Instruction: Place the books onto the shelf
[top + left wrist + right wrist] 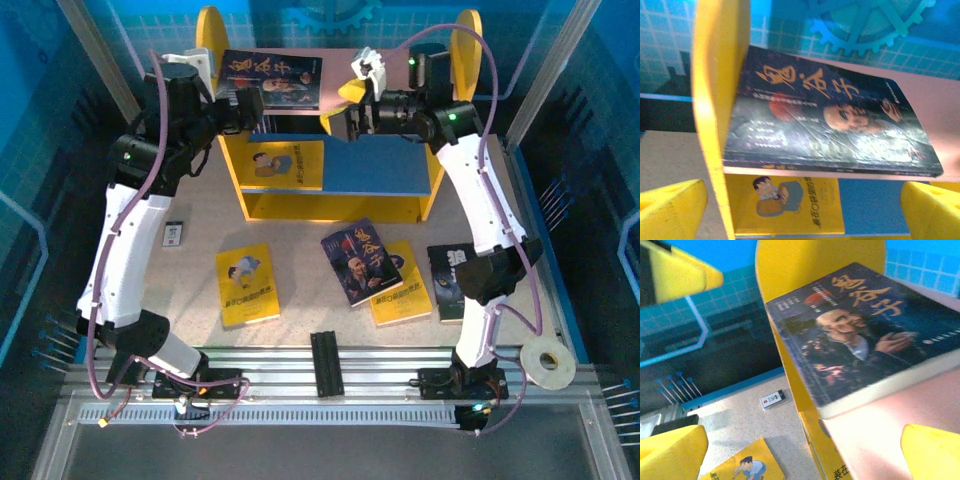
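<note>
The shelf [222, 40] stands at the back of the table. A dark portrait book [270, 80] lies flat on its pink upper board [340, 62], against the left side panel [715, 100]. A yellow cartoon book [287, 165] lies on the blue lower board [375, 165]. On the table lie a yellow book [247, 285], a dark book [360, 262] overlapping another yellow one [405, 300], and a dark book [448, 283] partly behind the right arm. My left gripper [262, 108] hovers open at the dark book's front edge [830, 120]. My right gripper [345, 105] is open beside that book [860, 330].
A small white-and-black card [174, 235] lies left of the shelf. A black block [326, 362] sits at the near edge, and a tape roll [547, 365] at the near right. Blue walls and slanted frame posts close in around the shelf.
</note>
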Available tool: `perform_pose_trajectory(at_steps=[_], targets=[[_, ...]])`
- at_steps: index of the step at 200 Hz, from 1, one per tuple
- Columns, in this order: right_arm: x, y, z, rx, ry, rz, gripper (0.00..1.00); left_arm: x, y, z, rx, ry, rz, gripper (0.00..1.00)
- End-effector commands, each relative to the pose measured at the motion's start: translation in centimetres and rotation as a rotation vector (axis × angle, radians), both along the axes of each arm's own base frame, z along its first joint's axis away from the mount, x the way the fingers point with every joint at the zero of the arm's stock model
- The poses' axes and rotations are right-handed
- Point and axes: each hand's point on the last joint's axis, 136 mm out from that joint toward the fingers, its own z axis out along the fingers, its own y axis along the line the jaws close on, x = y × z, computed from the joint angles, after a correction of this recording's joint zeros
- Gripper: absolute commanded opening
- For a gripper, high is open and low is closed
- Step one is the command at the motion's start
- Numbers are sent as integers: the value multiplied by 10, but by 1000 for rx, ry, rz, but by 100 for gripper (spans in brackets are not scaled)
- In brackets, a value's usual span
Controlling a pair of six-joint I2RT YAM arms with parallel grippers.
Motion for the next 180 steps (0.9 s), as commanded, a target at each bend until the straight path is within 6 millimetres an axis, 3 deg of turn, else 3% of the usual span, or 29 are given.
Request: perform_pose_trajectory(at_steps=[1,34,110,144,180], targets=[[14,0,-16,50,185,-20,100,-4,-28,-13,-61,49,-95,99],[17,-3,-11,81,207,-38,100,-5,-50,-25,-92,86,-147,99],[24,0,-20,119,268,-8,100,10,-55,-41,-97,143,-131,99],[18,7,-24,122,285,41,100,11,-46,-35,-78,123,-99,99],[6,16,-20,117,275,94,100,-7,-1,-27,-70,85,20,99]])
